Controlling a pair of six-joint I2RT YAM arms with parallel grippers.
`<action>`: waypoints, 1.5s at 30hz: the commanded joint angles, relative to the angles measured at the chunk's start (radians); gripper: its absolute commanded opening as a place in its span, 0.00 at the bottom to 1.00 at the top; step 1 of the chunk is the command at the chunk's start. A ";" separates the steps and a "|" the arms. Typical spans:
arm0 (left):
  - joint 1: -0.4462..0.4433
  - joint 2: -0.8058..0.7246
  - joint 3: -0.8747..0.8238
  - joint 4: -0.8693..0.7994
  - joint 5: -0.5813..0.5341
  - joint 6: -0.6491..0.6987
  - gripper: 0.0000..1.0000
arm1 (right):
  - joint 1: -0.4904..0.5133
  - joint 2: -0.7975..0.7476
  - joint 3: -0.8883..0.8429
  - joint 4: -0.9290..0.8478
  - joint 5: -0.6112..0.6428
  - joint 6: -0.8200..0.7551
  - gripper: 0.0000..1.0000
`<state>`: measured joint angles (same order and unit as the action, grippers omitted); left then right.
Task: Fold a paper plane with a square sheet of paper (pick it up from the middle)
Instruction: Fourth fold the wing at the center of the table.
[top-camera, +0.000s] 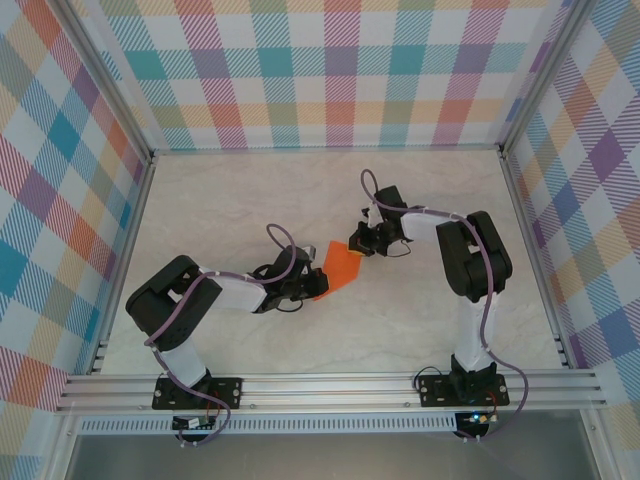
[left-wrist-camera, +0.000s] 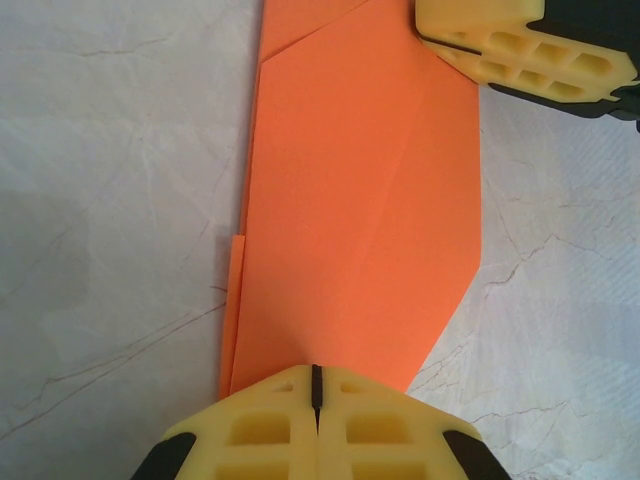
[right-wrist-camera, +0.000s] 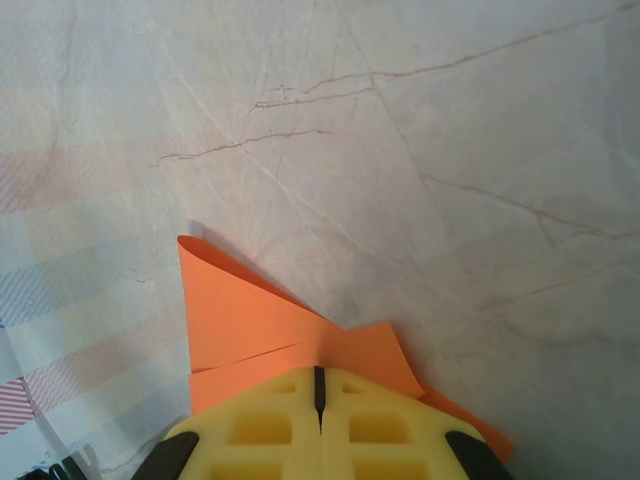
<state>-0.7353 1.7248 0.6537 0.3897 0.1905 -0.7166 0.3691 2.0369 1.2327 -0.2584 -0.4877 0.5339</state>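
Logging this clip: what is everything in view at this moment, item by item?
sheet of paper: one, bright orange, partly folded with creases, mid-table between the two grippers
table: one, pale marbled, under everything
walls: three, pastel plaid, at the back and both sides
frame rail: one, silver metal, along the near edge
cables: two, purple, one looped along each arm
left arm: one, black and white, near left, reaching toward the centre
right arm: one, black and white, near right, reaching toward the centre
left gripper: one, yellow fingers, shut, at the paper's near end
right gripper: one, yellow fingers, shut, at the paper's far end
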 joint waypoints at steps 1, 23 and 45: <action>-0.013 0.019 -0.032 -0.212 0.012 0.011 0.00 | -0.036 0.033 0.008 0.002 0.093 -0.026 0.00; -0.018 0.007 -0.008 -0.225 0.010 0.010 0.00 | -0.055 -0.247 -0.133 0.026 0.055 0.014 0.04; -0.016 -0.056 0.007 -0.213 0.038 0.002 0.00 | 0.154 -0.093 -0.151 0.126 -0.004 0.143 0.03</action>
<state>-0.7391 1.6962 0.6777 0.2878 0.2028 -0.7170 0.5236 1.9244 1.0500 -0.1425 -0.4911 0.6666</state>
